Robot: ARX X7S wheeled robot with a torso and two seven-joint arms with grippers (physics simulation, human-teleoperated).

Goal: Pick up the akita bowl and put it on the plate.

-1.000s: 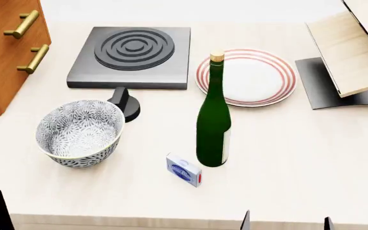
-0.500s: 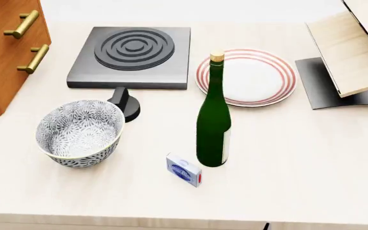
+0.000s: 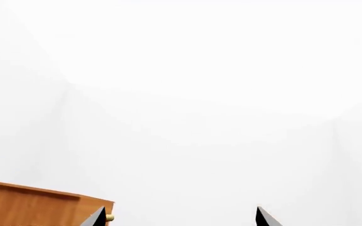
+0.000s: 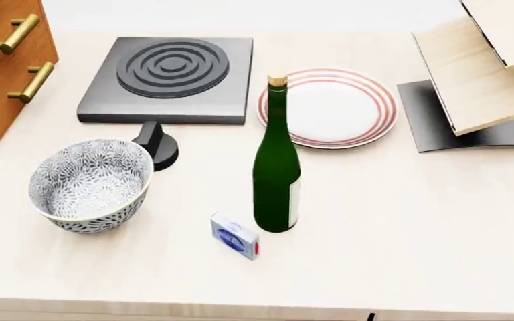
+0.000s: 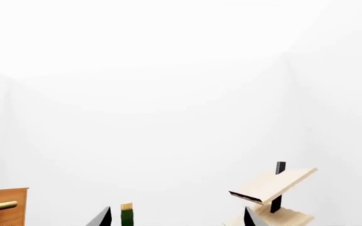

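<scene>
Looking down from the head camera, I see the pale table (image 4: 436, 227) with the square dark stove burner (image 4: 169, 79) at the back. Just beside it on the right lies the plate (image 4: 337, 107), bare. The akita bowl (image 4: 90, 185) stands upright near the front left, well apart from the plate, a green wine bottle (image 4: 277, 167) between them. My left gripper (image 3: 177, 221) and right gripper (image 5: 176, 220) show only spread fingertips, holding nothing.
</scene>
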